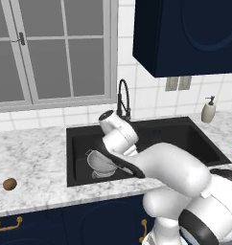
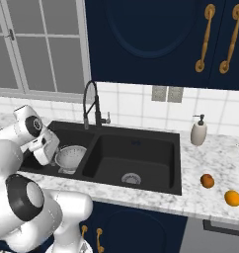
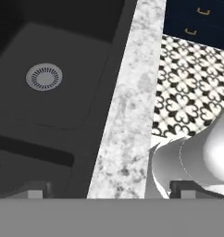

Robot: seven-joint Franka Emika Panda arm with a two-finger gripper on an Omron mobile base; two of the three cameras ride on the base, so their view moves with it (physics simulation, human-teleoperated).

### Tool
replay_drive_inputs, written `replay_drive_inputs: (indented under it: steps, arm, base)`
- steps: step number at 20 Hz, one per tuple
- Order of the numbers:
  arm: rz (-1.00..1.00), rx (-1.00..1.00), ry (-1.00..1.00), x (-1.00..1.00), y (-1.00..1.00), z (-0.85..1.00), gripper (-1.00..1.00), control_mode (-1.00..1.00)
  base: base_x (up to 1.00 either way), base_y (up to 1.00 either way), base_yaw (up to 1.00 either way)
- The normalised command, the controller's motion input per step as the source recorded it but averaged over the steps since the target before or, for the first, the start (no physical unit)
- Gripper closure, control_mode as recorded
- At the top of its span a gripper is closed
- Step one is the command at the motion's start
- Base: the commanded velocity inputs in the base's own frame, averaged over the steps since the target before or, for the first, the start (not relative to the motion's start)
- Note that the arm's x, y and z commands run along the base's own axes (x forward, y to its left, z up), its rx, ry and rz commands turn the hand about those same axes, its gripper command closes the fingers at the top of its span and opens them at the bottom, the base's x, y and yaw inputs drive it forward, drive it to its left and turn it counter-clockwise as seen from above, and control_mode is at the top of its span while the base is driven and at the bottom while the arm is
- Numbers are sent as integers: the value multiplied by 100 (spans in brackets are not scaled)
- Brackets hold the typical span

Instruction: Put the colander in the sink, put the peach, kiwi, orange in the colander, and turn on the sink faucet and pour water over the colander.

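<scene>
While the claw [image 3: 109, 192] hangs with jaws wide, gripping nothing | colander [image 2: 70, 157] just beside it in sink [image 2: 156, 163] left basin | kiwi [image 1: 9, 183] well off on bench [image 1: 31, 153] | faucet [image 2: 91, 106] beyond the claw

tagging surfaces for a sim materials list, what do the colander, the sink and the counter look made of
Colander: looks like polished metal, silvery and dotted with holes.
Sink: matte black, with no glare on its walls; composite or coated metal, hard to tell which.
Counter: grey-white veined stone, marble-like, with a smooth finish.
</scene>
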Motion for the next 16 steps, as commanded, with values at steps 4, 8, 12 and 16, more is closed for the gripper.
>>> replay_drive_inputs:
  steps: [4, 8, 12, 16]
  arm:
    - [42, -11, 0, -43, -72, 22, -100, -100]
    - [53, -11, -1, -39, -71, 16, -100, -100]
    - [41, -3, 0, -32, -78, 13, -100, -100]
    - [17, 0, 8, -6, -93, 14, -100, -100]
  base:
    - [0, 0, 0]
    - [0, 0, 0]
    - [0, 0, 0]
    - [0, 0, 0]
